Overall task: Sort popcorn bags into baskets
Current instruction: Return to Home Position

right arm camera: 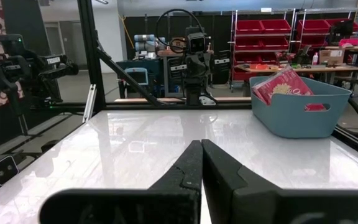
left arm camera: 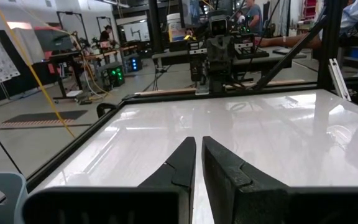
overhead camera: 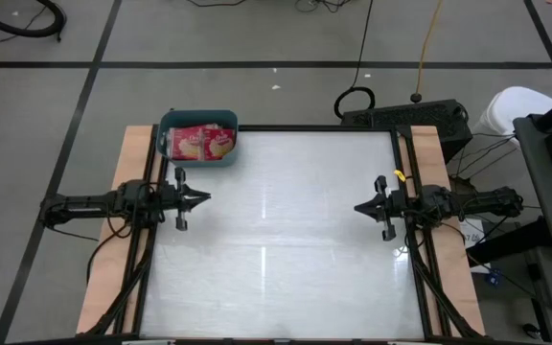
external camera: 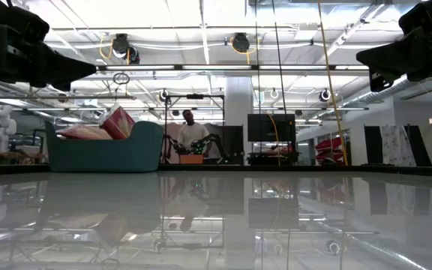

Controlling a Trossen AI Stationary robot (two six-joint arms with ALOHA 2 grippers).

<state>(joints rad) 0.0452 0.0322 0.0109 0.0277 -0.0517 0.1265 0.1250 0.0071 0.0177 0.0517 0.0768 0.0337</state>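
Observation:
The teal-blue basket [overhead camera: 197, 123] stands on the table's far left corner, and it also shows in the low view [external camera: 103, 148] and the right wrist view [right arm camera: 300, 113]. Several red popcorn bags [overhead camera: 202, 143] lie in it, and one leans upright against its wall [external camera: 117, 122] [right arm camera: 283, 84]. My left gripper [overhead camera: 205, 198] [left arm camera: 199, 148] hovers level at the table's left edge, just near of the basket, shut with nothing between its fingers. At the right edge my right gripper [overhead camera: 358, 207] [right arm camera: 201, 149] faces it, level, shut and holding nothing.
A glossy white tabletop [overhead camera: 286, 240] lies between the two arms, bordered by a black frame and wooden side boards [overhead camera: 113, 278]. Cables and a black box [overhead camera: 405, 115] lie beyond the far right corner. A person [external camera: 193, 136] stands in the room behind.

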